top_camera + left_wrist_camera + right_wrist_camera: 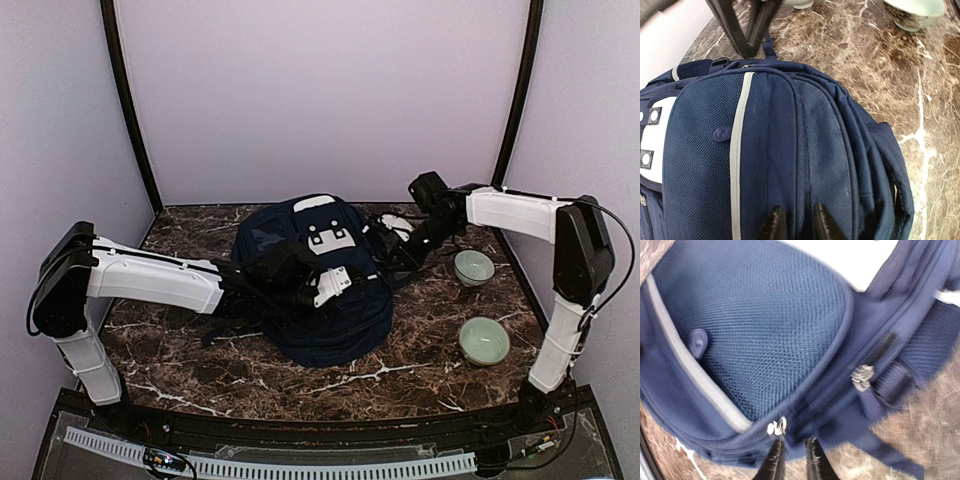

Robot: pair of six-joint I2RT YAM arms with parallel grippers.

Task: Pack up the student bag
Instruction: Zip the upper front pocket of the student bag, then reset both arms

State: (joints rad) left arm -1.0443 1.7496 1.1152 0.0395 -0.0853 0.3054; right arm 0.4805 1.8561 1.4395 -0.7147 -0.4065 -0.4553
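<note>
Two claws (796, 222) (790, 460) — one student bag (315, 280), two bowls (474, 267) (484, 340).

Student bag (320, 290): matt navy woven cloth, coarse mesh weave on pocket, grey stripe, metal zipper pulls (776, 427). Table (200, 350): glossy brown marble, white veins. Bowls (484, 340), 3 o'clock: glazed pale ceramic.

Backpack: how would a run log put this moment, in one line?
student bag: flat on table | left gripper: on bag front | right gripper: beside zipper pull | bowls: right

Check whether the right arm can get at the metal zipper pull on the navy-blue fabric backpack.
Probably yes: the right gripper sits just short of the metal zipper pull on the navy-blue fabric backpack, nothing between them.
</note>
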